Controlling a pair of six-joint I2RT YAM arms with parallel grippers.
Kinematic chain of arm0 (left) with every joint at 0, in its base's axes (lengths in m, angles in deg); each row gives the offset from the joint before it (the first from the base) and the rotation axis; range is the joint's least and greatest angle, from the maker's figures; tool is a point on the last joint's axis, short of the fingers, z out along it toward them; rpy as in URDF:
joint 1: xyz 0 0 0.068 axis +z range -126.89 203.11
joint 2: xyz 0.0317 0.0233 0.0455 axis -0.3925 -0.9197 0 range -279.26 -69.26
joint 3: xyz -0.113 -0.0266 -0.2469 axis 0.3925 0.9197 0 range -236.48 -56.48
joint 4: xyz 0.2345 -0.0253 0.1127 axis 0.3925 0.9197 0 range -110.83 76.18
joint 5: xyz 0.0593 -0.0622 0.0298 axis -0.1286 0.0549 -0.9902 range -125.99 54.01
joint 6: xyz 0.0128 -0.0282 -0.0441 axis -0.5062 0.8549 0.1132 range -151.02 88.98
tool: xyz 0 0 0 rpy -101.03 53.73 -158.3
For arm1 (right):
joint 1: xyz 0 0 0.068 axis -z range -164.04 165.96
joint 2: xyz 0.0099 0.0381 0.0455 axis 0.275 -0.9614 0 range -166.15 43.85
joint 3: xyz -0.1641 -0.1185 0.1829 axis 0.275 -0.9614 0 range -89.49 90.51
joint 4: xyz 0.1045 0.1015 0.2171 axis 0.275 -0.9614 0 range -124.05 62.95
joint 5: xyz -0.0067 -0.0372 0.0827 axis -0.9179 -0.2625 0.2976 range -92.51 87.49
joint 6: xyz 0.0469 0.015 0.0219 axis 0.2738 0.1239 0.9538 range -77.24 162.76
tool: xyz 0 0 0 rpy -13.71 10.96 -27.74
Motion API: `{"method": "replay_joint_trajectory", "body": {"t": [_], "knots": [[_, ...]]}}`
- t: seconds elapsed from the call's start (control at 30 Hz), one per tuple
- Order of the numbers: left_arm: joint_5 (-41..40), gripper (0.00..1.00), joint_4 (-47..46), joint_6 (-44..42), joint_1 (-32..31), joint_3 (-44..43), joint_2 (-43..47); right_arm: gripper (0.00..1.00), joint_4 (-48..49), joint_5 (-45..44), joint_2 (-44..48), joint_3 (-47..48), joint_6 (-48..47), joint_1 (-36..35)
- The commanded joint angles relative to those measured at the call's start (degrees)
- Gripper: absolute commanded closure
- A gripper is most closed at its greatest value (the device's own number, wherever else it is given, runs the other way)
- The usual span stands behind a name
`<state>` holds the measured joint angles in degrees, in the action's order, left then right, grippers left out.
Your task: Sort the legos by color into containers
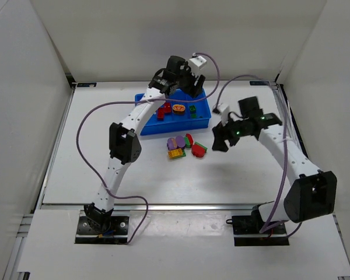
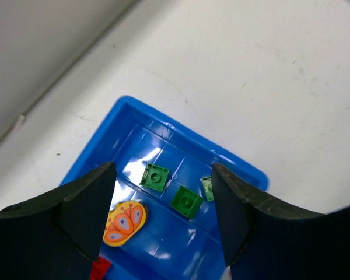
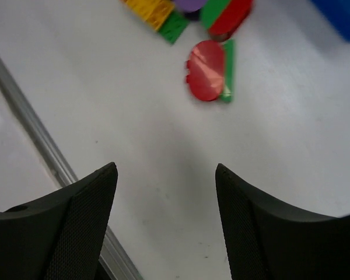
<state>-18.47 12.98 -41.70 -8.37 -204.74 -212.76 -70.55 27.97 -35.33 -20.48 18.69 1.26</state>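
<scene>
Legos (image 1: 184,146) lie partly in the blue tray (image 2: 93,146), below the left gripper (image 2: 162,169) whose fingers (image 2: 87,198) are wide and empty, and partly loose on the desk (image 1: 239,175) near the right gripper (image 3: 166,169), likewise wide and empty. They look light, rigid and slick, so pinching across flat sides seems best.
</scene>
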Motion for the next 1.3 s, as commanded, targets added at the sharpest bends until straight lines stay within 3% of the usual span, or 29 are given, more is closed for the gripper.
{"method": "replay_joint_trajectory", "body": {"t": [0.0,0.23,0.47,0.57,0.77,0.9,0.97,1.07,1.27], "knots": [[0.1,0.23,0.6,1.6,-0.1,1.8,16.8,0.29,-0.2,-2.4,2.4,-4.5,-11.9,-4.9],[1.2,0.23,6.8,5.8,1.0,16.8,36.5,0.38,3.2,-6.0,-3.3,-7.3,-17.2,-8.6],[-5.2,0.23,7.2,5.3,1.1,40.4,55.4,0.33,3.9,-6.1,-10.0,-1.0,-15.4,-8.9],[-3.4,0.22,9.5,3.6,2.8,47.5,62.1,0.34,5.3,-5.2,-11.0,0.3,-18.0,-10.3],[6.6,0.21,14.8,1.1,7.6,52.7,64.8,0.33,0.4,-2.6,-11.1,2.5,-32.1,-10.0],[13.9,0.26,17.8,1.1,6.6,57.2,64.1,0.33,-2.6,-4.3,-11.9,4.7,-30.3,-8.1],[16.0,0.28,17.7,-1.3,3.9,63.0,65.3,0.33,-1.9,-4.9,-11.5,4.9,-24.5,-6.7],[10.4,0.29,16.9,-2.8,-3.8,68.2,65.7,0.33,-0.2,-9.1,-10.7,4.3,-13.8,-3.5],[-3.9,0.29,11.0,12.6,-9.4,69.9,60.8,0.31,0.7,-10.2,-5.5,-0.5,-2.7,3.2]]}}
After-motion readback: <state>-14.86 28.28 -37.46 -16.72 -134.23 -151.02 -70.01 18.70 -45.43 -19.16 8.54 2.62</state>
